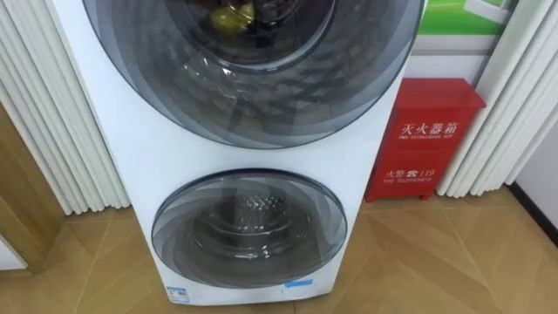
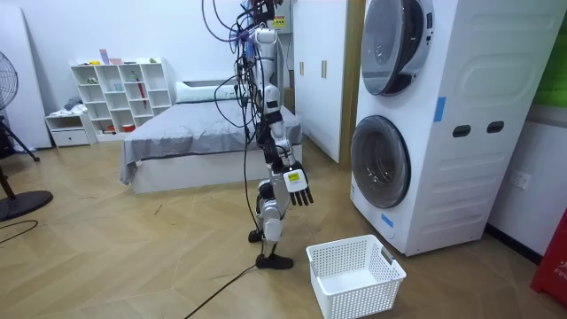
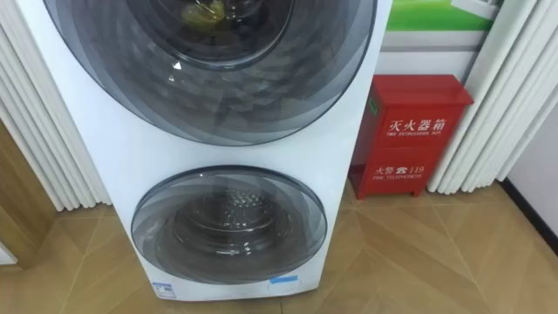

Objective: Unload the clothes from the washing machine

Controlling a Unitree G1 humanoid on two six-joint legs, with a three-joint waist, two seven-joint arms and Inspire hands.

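Room view: the robot stands on the wood floor facing the washing machine [image 2: 461, 133], well apart from it. Its right hand [image 2: 298, 186] hangs at its side with the fingers relaxed and pointing down, holding nothing.

**Hazards**
- The upper round door stands ajar; the lower one appears closed. A reach made before a door is opened would strike the glass.
- The basket [image 2: 372, 291] sits on the floor between the robot and the machine. A step forward could catch it with a foot and push it out of place.
- The upper door [image 1: 261, 78] is mounted high. A long, raised reach from a standing posture could unsettle the robot's balance.
- A garment pulled out from that height could drop beside the basket if the basket is not under the opening.
- The red cabinet [image 1: 423, 139] stands on the floor just beside the machine. An arm swinging wide on that side could hit it.

**Containers and contents**
- Upper drum: a yellowish item [image 1: 231, 16] lies behind the glass. It is probably the clothing to be picked, but it is too indistinct to identify.
- Lower door [image 1: 248, 228]: bare perforated metal shows behind it. No clothing is visible inside.
- Basket: white, open-topped, perforated walls, empty.
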